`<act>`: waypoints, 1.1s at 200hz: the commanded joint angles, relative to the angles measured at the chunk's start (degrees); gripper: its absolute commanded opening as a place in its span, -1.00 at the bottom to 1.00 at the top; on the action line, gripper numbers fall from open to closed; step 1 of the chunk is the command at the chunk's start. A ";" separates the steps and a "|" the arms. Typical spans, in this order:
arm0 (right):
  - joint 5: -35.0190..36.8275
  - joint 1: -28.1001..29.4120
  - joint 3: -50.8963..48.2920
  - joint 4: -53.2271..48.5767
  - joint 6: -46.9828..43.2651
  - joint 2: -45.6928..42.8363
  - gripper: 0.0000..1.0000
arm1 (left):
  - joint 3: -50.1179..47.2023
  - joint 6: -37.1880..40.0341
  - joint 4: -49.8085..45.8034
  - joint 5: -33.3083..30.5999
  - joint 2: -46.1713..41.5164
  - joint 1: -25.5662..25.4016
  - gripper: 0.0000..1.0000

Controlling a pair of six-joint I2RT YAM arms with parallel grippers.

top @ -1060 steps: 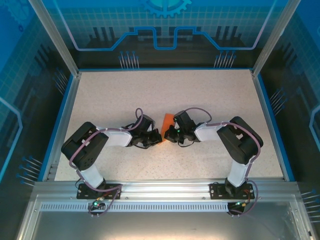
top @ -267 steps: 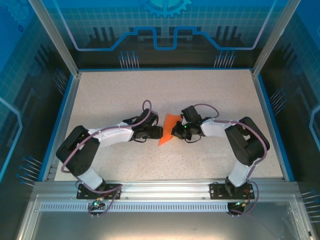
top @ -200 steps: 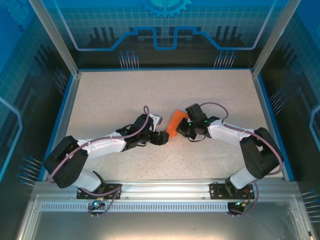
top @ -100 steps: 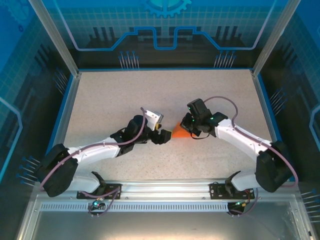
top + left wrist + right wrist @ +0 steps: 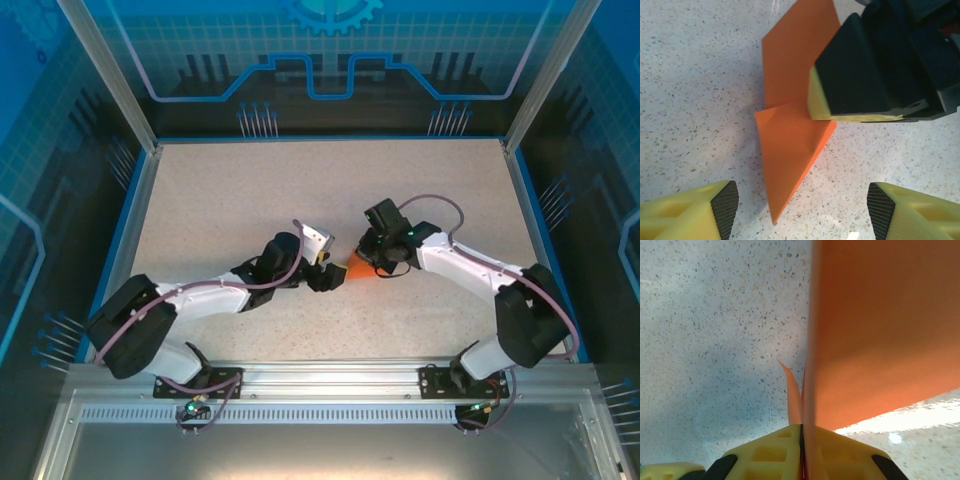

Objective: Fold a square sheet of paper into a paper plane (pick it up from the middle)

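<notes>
The paper plane (image 5: 358,270) is a folded bright orange dart with its pointed tip aimed toward my left arm. In the left wrist view the plane (image 5: 790,145) hangs just over the speckled table, tip down between my left fingers. My left gripper (image 5: 802,210) is open, its pads wide apart on either side of the tip and touching nothing; from above, the left gripper (image 5: 325,277) sits just left of the plane. My right gripper (image 5: 375,262) is shut on the plane's rear part. In the right wrist view the right gripper (image 5: 802,440) pinches the paper layers (image 5: 880,340) edge-on.
The speckled beige table (image 5: 230,200) is bounded by a blue rim (image 5: 128,230) and metal frame posts. Both arms meet near the table's middle, their wrists a short distance apart.
The right gripper has carried the plane up and slightly nearer, turning its tip toward the left arm. The left gripper followed and opened at the tip.
</notes>
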 commanded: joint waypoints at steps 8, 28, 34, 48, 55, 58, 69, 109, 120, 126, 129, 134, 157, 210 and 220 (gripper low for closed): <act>-5.05 -0.35 -0.84 5.78 3.23 3.00 -0.81 | -1.86 5.08 8.53 2.09 4.17 -0.47 0.39; -6.48 -0.92 -1.31 6.98 4.42 3.68 -0.81 | -2.21 7.47 11.64 2.32 6.92 -0.68 0.32; -6.60 -1.10 -1.53 7.32 4.65 3.68 -0.81 | -2.21 8.35 12.24 2.44 7.78 -0.78 0.29; -7.02 -1.52 -2.35 8.08 5.21 3.46 -0.81 | -2.39 10.58 14.20 2.63 9.73 -1.06 0.23; -7.23 -1.63 -2.56 8.26 5.50 3.42 -0.81 | -2.71 11.57 15.66 2.71 10.60 -1.22 0.20; -7.33 -1.70 -2.68 8.31 5.51 3.42 -0.81 | -2.88 11.98 16.38 2.66 10.99 -1.26 0.19; -7.67 -1.89 -2.96 8.45 5.67 3.42 -0.81 | -3.47 13.31 18.88 2.52 12.31 -1.46 0.15; -8.89 -2.45 -3.85 8.67 6.05 3.40 -0.80 | -3.71 17.67 23.57 0.98 15.64 -1.75 -0.04; -9.04 -2.53 -4.06 8.71 6.07 3.31 -0.81 | -3.62 18.59 24.16 0.75 16.23 -1.77 -0.10; -9.14 -2.62 -4.19 8.71 6.06 3.33 -0.81 | -3.54 18.83 24.48 0.38 16.37 -1.87 -0.14; -9.18 -2.63 -4.26 8.76 6.13 3.33 -0.81 | -3.54 19.03 24.67 0.25 16.38 -1.80 -0.16; -9.34 -2.69 -4.40 8.91 6.23 3.24 -0.81 | -3.54 19.33 24.85 0.07 16.57 -1.84 -0.18; -10.06 -2.95 -4.97 9.80 6.67 3.24 -0.81 | -3.36 19.85 24.95 0.07 17.08 -1.80 -0.25; -11.61 -3.65 -5.69 11.84 7.22 3.24 -0.79 | -2.40 19.63 23.34 1.15 19.01 -2.37 -0.40; -11.90 -3.74 -5.69 12.22 7.29 3.24 -0.78 | -2.26 19.51 23.38 0.87 19.40 -2.41 -0.44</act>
